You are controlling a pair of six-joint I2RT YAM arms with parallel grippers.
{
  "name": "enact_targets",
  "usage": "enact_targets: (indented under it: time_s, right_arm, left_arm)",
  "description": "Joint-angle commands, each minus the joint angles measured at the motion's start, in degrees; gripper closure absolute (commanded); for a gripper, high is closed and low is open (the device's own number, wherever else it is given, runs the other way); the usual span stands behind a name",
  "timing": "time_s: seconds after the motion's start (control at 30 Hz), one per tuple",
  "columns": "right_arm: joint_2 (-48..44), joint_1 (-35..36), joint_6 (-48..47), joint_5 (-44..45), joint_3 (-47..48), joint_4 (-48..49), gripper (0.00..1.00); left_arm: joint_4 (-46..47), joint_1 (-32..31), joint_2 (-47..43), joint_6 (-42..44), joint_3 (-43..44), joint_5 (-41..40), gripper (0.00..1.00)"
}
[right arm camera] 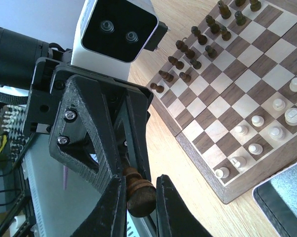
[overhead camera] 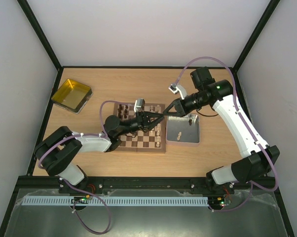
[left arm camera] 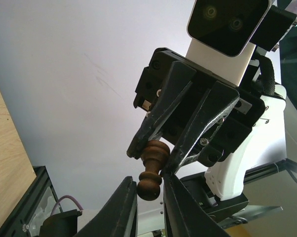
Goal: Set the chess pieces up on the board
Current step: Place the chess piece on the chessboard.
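Pale wood tabletop (overhead camera: 188, 163), white walls, black frame. Both arms come off the near edge and reach in toward the middle. Mid-table is the square wooden chessboard (overhead camera: 148, 142) with dark and pale checkered squares, and the left arm lies across it. Tiny pale cream chessmen (right arm camera: 267, 131) stand in lines on the board side nearest the grey metal tray (overhead camera: 180, 132). The dark brown chessmen (right arm camera: 198, 44) are lined up on the opposite side. The tray is just beside the board's right edge and has what looks like two pale pieces and a dark one in it.

The grippers meet tip to tip in the air over the board's far right edge. Between them is one turned dark brown chess piece (left arm camera: 149, 170), off the board. The right gripper (right arm camera: 140, 181) is pinched tight on one end of it. The left gripper (left arm camera: 149, 182) has its jaws narrowed around the other end, with its fingertips (left arm camera: 129, 197) at or on the wood. Can't tell whether it is actually clamping.

In the far left corner is a square yellow tray (overhead camera: 71, 94), well apart from the rest.
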Motion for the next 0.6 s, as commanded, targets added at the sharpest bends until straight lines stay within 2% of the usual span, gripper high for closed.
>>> enact_targets:
  time_s: [0.0, 0.17, 0.4, 0.57]
  right_arm:
    - [-1.12, -0.05, -0.54, -0.34, -0.51, -1.01, 0.98]
    - [-1.23, -0.05, -0.94, -0.86, -0.51, -1.48, 0.98]
    - [-1.29, -0.05, -1.46, -1.15, -0.68, -1.96, 0.98]
    - [-1.25, -0.05, -1.59, -1.36, -0.69, -2.12, 0.98]
  left_arm:
    - [6.31, 0.25, 0.15, 0.49, 1.64, 0.64, 0.84]
    - [5.94, 0.25, 0.21, 0.78, 1.79, 0.57, 0.85]
    - [5.63, 0.35, 0.31, 0.78, 1.77, 0.54, 0.73]
    - [5.14, 0.43, 0.11, 1.1, 2.25, 0.76, 0.74]
